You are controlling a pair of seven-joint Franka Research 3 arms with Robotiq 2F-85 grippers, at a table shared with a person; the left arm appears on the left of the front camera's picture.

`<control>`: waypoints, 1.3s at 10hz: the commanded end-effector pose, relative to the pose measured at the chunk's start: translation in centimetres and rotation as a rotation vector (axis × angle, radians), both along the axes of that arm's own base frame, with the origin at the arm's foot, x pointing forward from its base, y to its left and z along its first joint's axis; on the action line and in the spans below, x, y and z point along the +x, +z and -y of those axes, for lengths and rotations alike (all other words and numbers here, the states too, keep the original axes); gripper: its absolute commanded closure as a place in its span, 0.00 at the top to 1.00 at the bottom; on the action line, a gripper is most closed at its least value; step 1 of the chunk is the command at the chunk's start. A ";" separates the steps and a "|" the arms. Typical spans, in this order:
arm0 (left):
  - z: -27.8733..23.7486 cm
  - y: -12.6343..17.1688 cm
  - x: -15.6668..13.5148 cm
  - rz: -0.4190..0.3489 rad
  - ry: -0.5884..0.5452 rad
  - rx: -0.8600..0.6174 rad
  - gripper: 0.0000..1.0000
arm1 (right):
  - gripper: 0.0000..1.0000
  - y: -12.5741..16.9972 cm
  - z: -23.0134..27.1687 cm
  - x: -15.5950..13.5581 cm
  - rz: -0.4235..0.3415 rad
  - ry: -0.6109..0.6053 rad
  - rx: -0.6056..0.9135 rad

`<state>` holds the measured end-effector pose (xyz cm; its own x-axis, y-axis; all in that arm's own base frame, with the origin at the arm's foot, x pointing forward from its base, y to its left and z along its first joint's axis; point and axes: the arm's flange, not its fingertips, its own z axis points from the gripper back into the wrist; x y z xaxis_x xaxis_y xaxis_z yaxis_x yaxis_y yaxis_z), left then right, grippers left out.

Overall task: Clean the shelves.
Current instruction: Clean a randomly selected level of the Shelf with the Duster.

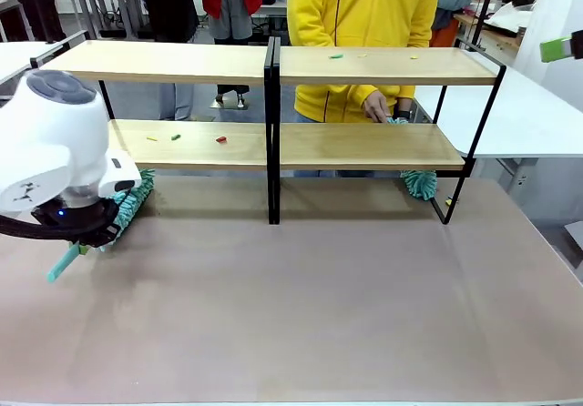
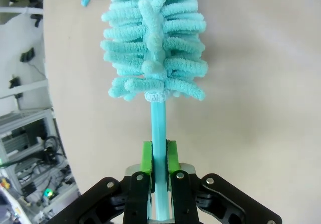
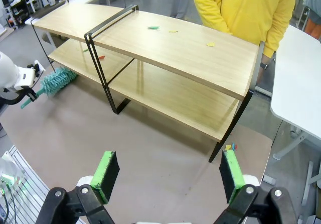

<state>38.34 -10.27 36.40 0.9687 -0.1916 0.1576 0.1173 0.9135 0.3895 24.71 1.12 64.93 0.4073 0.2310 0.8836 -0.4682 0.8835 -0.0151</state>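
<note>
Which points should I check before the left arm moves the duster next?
1. Left claw shut on thin handle of the teal fluffy duster: ok.
2. Duster head near the lower left end of the light-wood, black-framed shelves: ok.
3. Boards free of scraps: not ok, small red scrap lies on the lower left board.
4. Right claw open, away from the shelves: ok.
5. Person's hand away from the left half: ok.
</note>
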 end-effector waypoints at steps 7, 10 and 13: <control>-0.2 -1.2 -0.2 0.003 -0.009 -0.009 0.12 | 1.00 0.0 0.1 0.0 0.000 0.002 0.003; -0.5 -1.0 -2.7 0.035 -0.031 -0.002 0.12 | 1.00 0.0 0.1 0.0 0.000 0.002 0.003; -0.1 -2.0 -6.0 -0.023 0.011 0.085 0.12 | 1.00 0.0 0.1 0.0 0.000 0.002 0.003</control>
